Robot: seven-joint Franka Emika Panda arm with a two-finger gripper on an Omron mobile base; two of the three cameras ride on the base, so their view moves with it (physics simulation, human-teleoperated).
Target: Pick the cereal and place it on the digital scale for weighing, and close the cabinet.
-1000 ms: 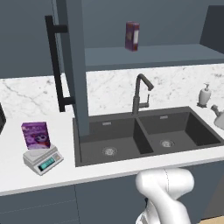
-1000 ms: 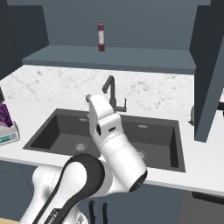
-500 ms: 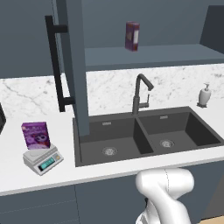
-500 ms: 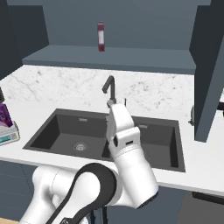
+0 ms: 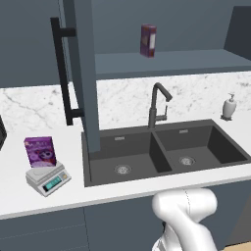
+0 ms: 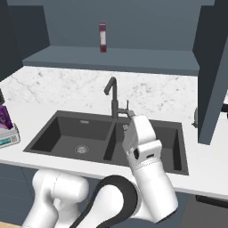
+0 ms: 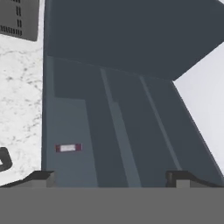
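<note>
The purple cereal box (image 5: 39,151) stands upright at the back of the digital scale (image 5: 48,179) on the left counter; both also sit at the left edge of the right base view, cereal (image 6: 4,118) above scale (image 6: 9,136). The cabinet's left door (image 5: 86,73) hangs open with its black handle (image 5: 62,73). Its right door (image 6: 214,75) stands open too. My gripper (image 7: 110,179) is open with nothing between its fingertips, and it faces the cabinet's inside. My wrist (image 6: 140,139) hovers over the sink, far right of the cereal.
A dark maroon box (image 5: 148,40) stands on the open cabinet shelf (image 6: 111,58). Below are the double sink (image 5: 162,152), a black faucet (image 5: 156,105) and a soap dispenser (image 5: 229,106) at the right.
My arm has swung to the right and lower, from in front of the faucet's left side to over the sink's right basin. The cereal, the scale and the doors have not moved.
</note>
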